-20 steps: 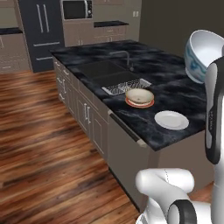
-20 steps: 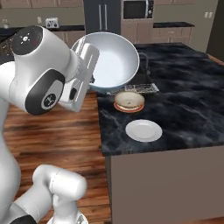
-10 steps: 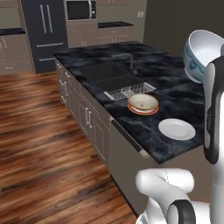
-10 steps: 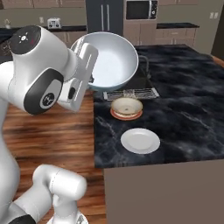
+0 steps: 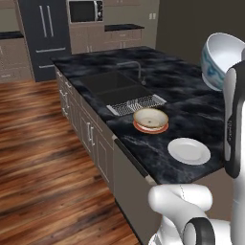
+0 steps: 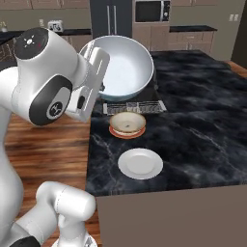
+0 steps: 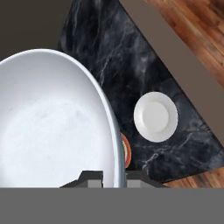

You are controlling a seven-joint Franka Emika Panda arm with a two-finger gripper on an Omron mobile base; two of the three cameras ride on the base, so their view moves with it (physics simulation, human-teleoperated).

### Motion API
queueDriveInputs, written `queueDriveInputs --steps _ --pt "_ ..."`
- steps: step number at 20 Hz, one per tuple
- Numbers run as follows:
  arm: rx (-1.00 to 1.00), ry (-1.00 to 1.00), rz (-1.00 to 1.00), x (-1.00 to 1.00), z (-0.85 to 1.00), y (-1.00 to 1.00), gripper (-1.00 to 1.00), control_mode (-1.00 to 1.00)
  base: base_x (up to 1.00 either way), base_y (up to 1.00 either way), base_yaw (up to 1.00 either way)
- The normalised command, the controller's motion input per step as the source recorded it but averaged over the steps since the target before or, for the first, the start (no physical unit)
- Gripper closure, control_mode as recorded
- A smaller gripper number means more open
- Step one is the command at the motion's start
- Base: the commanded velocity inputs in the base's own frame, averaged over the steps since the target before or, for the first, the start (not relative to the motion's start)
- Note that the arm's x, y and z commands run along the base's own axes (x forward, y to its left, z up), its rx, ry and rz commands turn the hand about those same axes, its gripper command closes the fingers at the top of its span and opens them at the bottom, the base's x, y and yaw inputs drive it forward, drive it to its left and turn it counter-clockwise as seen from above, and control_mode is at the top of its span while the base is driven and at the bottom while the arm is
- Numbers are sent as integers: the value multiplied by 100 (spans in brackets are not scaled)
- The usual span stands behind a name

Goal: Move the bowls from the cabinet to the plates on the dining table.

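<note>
A kitchen with warm wood-plank flooring (image 5: pixel 43 158) fills the left half of the left base view, with a dark refrigerator (image 5: pixel 45 36) at the upper left and a microwave (image 5: pixel 85 10) set into taupe cabinetry beside it. The dining table (image 5: pixel 191 100), an island with a glossy black white-veined top and taupe panelled sides, runs from the upper centre toward the lower right of that view. A dark sink (image 5: pixel 112 86) with a faucet (image 5: pixel 136 72) is sunk into its middle, and a wire rack (image 5: pixel 136 104) lies at the sink's near edge.

In the right base view, the orange-red plate (image 6: pixel 127 133) sits on the table just below centre, carrying the cream bowl (image 6: pixel 127 123). The white plate (image 6: pixel 140 163) lies bare near it, lower in the frame, close to the table's near edge.

The blue-patterned white bowl (image 6: pixel 123 65) is held tilted in the air at the upper centre of the right base view, and at the upper right edge of the left base view, above the table. In the hand view it fills the left half, its rim running down into the gripper (image 7: pixel 114 177) at the bottom centre. The jaws are pinched narrowly on that rim, one finger on each side of the bowl's wall.
</note>
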Motion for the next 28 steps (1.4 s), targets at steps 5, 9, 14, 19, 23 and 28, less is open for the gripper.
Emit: queueDriveInputs --steps 5,9,14,19,23,28 --pt "0 0 0 0 0 0 100 100 36 -20 0" --pt "0 0 0 0 0 0 100 100 29 -18 0" --pt "2 16 0 3 -14 -13 100 -100 4 -3 0" --pt "1 20 2 1 -16 -8 100 -100 0 0 0" --pt "-4 12 11 4 -18 -1 100 -100 0 0 0" --pt "-6 1 17 2 -18 -1 100 -100 0 0 0"
